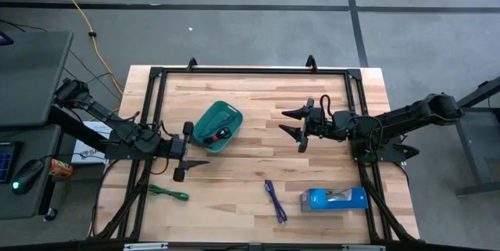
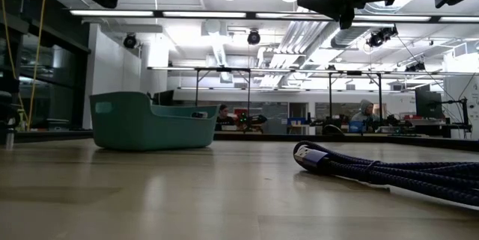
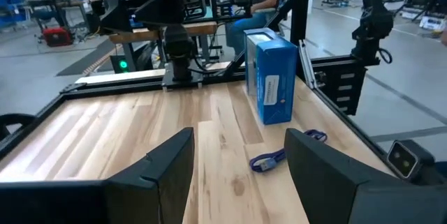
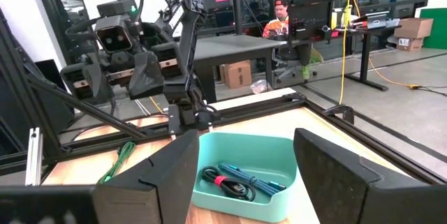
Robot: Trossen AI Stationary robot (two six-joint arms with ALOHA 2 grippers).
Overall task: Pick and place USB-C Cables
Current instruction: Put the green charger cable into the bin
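High view first: the teal tray point(image 1: 209, 118) stands near the middle of the surface point(image 1: 258, 95) and already holds at least one bundled cable. Two USB-C cables lie outside it. The green cable point(image 1: 169, 193) lies near the front-left edge, just beside the left pincer point(image 1: 185, 152), a little in front of it, with its long axis nearly across the surface, slightly slanted. The dark blue-purple cable point(image 1: 274, 200) lies near the front edge, between the two arms, with its long axis running mostly front to back, next to the bright blue box point(image 1: 333, 199). The left arm is clearly nearer to the green one. The right pincer point(image 1: 301, 124) hangs beside the tray, well apart from both loose cables. Both pincers stand wide apart and hold nothing.

Low view: the dark blue-purple cable point(image 2: 374, 169) lies flat on the wood, its plug end towards the tray point(image 2: 142, 124). No pincer touches it.

Left wrist view: the left pincer's fingers point(image 3: 164, 165) are spread and empty; ahead of them lies the dark blue-purple cable point(image 3: 276, 155), and behind it the box point(image 3: 272, 77). The green cable does not show here.

Right wrist view: the right pincer's fingers point(image 4: 328, 168) are spread and empty, pointing at the tray point(image 4: 279, 147), where a light blue cable point(image 4: 251, 178) lies beside a dark bundle with a red band. The green cable point(image 4: 120, 160) lies farther off, near the left arm.
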